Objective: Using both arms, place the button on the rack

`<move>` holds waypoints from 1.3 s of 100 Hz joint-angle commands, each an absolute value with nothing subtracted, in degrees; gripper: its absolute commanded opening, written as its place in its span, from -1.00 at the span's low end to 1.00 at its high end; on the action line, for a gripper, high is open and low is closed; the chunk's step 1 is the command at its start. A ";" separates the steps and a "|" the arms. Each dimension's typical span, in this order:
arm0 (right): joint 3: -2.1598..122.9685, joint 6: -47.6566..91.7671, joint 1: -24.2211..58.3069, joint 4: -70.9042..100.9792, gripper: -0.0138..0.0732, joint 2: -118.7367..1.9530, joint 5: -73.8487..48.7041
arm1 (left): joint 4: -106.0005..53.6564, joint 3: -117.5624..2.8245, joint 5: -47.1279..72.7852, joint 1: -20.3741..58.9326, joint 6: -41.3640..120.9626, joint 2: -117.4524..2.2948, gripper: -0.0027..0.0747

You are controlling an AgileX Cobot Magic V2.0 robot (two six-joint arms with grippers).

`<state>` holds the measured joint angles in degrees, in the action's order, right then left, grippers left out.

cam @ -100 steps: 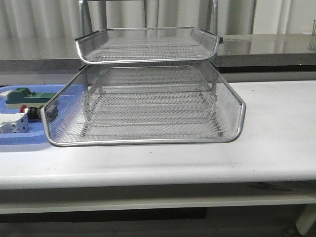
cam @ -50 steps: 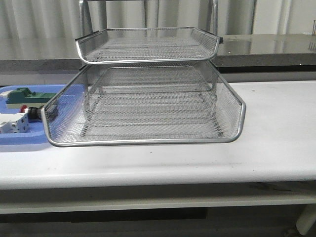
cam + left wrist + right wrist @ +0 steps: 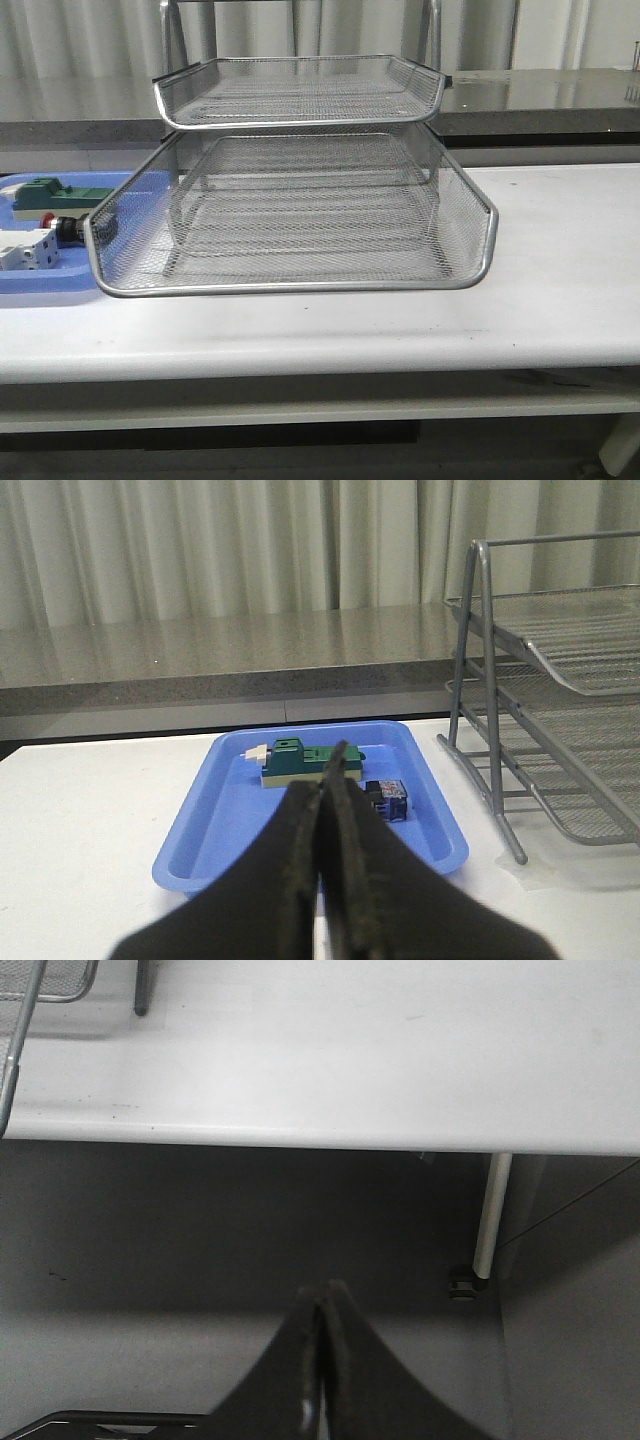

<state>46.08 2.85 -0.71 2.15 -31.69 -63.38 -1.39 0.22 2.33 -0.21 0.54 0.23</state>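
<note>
The silver wire-mesh rack [image 3: 300, 200] stands mid-table, with two tiers showing in the front view. The button [image 3: 62, 228] lies in the blue tray [image 3: 40, 280] left of the rack, its red head pointing left. In the left wrist view its black and blue rear [image 3: 388, 798] shows beside the fingers. My left gripper [image 3: 322, 775] is shut and empty, short of the blue tray [image 3: 200, 820]. My right gripper [image 3: 321, 1290] is shut and empty, out past the table's edge [image 3: 300, 1130]. Neither arm shows in the front view.
In the tray a green block [image 3: 45, 190] lies behind the button and white blocks [image 3: 25, 250] lie in front of it. The green block [image 3: 300, 762] also shows in the left wrist view. The rack's legs [image 3: 490, 770] stand right of the tray. A grey counter [image 3: 560, 95] runs behind.
</note>
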 commanded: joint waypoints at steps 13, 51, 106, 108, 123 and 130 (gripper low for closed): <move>48.17 2.98 -1.09 1.60 -0.85 -31.84 -60.41 | -1.69 2.00 -2.90 -0.23 0.00 2.05 -0.98; 48.17 2.98 -1.09 1.60 -0.85 -31.84 -60.41 | -9.61 -10.37 4.84 -0.23 0.00 -2.07 -0.98; 48.17 2.98 -0.26 1.60 -0.85 -31.84 -60.41 | -8.80 -46.62 21.62 -0.23 0.48 -44.19 -0.98; 48.17 2.98 -0.26 1.60 -0.85 -31.84 -60.41 | -8.80 -48.31 22.24 -0.23 0.48 -45.56 -0.98; 48.17 2.98 -0.26 1.60 -0.85 -31.84 -60.41 | -8.80 -61.01 32.70 -0.23 0.96 -60.35 -0.98; 48.17 2.98 -0.26 1.60 -0.85 -31.84 -60.41 | -8.80 -65.51 35.70 -0.23 3.21 -66.55 -0.98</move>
